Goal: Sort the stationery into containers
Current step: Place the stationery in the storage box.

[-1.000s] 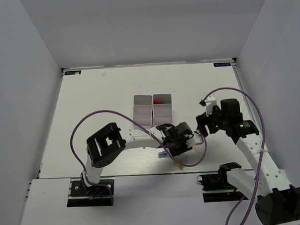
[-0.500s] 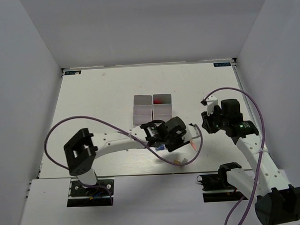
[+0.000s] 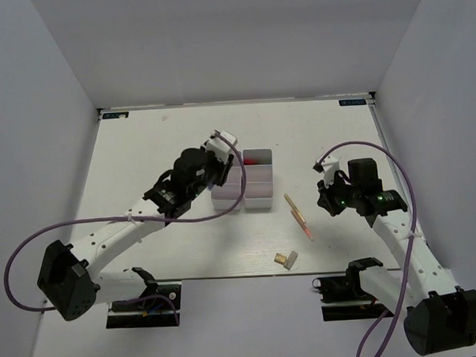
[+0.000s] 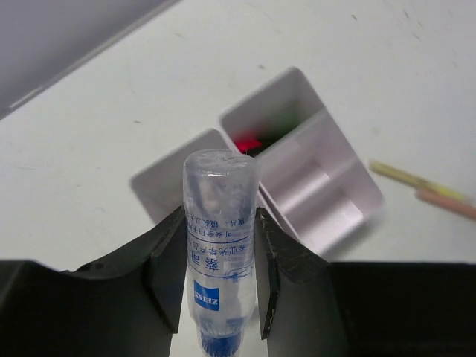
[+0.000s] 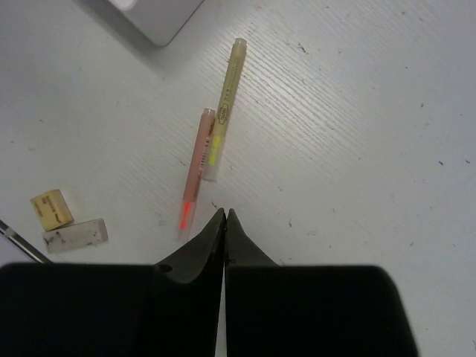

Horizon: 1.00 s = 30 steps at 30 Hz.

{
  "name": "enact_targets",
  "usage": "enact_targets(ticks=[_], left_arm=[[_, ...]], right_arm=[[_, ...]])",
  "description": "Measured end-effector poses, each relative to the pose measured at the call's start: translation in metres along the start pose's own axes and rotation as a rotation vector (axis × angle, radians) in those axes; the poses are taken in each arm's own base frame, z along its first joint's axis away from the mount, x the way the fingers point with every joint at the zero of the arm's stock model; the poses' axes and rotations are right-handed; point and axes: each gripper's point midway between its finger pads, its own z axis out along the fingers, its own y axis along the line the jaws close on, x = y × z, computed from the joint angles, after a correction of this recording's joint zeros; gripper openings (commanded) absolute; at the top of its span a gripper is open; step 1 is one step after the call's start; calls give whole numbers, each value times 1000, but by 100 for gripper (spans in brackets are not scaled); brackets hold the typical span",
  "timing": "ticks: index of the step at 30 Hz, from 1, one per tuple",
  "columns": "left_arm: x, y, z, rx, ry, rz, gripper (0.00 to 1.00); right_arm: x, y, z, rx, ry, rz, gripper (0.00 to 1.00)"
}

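My left gripper [image 4: 219,216] is shut on a clear bluish tube [image 4: 220,195] with blue print, held above the two white containers [image 4: 321,175]. A red piece [image 4: 248,141] and something green lie in the far compartment. In the top view the left gripper [image 3: 209,176] hangs over the left container [image 3: 226,185], beside the right one [image 3: 259,195]. My right gripper [image 5: 224,214] is shut with nothing in it, just short of a thin orange pen [image 5: 195,172] and a yellowish pen [image 5: 227,97]. Both pens [image 3: 297,215] lie right of the containers, with the right gripper [image 3: 323,200] beside them.
A tan eraser block [image 5: 50,208] and a whitish block [image 5: 74,233] lie side by side left of the pens; they show near the table's front edge as one small lump [image 3: 286,259]. The table ends in walls at the back and sides.
The left arm has swung from the front middle of the table up to the containers, carrying the tube. The right gripper has gone from open to shut.
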Motion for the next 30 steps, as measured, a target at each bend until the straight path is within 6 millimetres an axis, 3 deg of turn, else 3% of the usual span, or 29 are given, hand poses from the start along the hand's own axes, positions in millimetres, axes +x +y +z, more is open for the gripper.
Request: enact_targets(ticks=[3,6,11,21,27,30], left_arm=[[-8,32,10,-82,-41,-62,0],[-12,48,20,-121,-72,-106,0],[-15,51,35,-126,-136,-167,0],[-7,48,44,-43,-264,-339,0],[-2,69,54,29,-306,-484,0],[5,65,57,84,-285,-512,0]], right_arm=[[2,3,2,-22,5,-3,0],[2,4,2,-27,5,-12,0],[2,4,3,-35,6,-19,0],[7,4,7,-45,29,-25,0],[7,3,7,-46,31,-33,0],[8,4,8,-49,37,-32,0]])
